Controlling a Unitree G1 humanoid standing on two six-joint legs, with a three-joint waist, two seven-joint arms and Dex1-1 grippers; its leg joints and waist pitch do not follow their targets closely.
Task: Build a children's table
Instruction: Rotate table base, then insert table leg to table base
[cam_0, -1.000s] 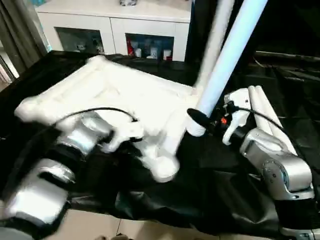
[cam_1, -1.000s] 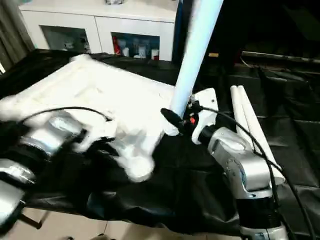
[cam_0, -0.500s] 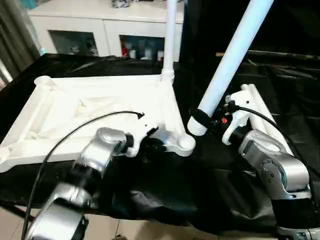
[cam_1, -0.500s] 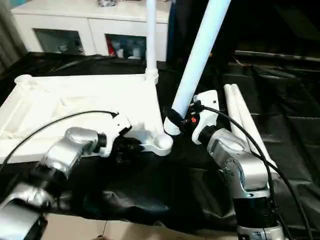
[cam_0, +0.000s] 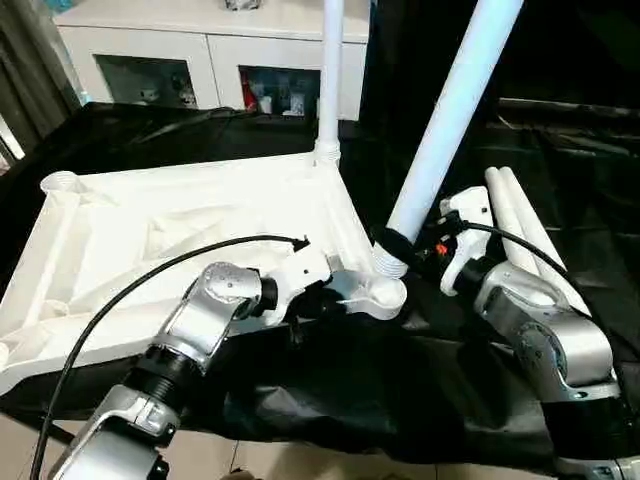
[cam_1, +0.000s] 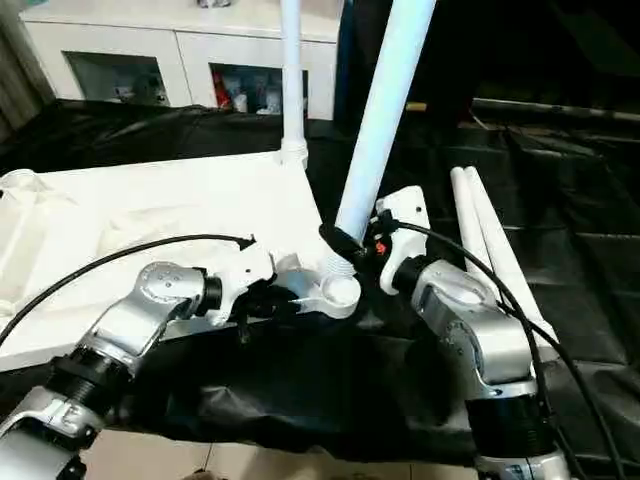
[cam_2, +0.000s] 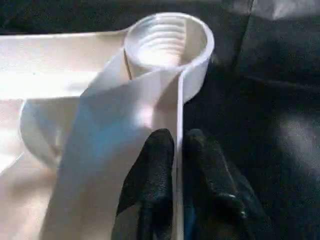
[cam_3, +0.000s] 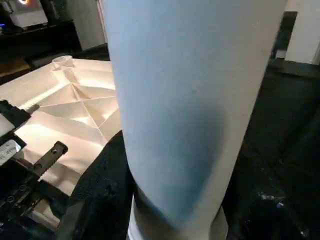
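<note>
The children's table top (cam_0: 190, 230) lies upside down, ribbed underside up, on the black-covered bench. One white leg (cam_0: 328, 80) stands in its far corner socket. My left gripper (cam_2: 177, 150) is nearly shut around the thin rim of the top, just left of the near right corner socket (cam_2: 167, 42). My right gripper (cam_0: 392, 248) is shut on a second leg (cam_0: 445, 130), which leans to the right. This leg's threaded lower end sits just above the same socket (cam_0: 385, 293).
Two spare white legs (cam_0: 525, 230) lie side by side on the black cover to the right of my right arm. A white glass-door cabinet (cam_0: 200, 60) stands behind the bench. The bench's front edge (cam_0: 330, 450) is close below my forearms.
The table top has settled from a tilted, moving pose to lying flat. Its near right socket has come under the held leg's lower end, and my left gripper has nearly closed on the rim.
</note>
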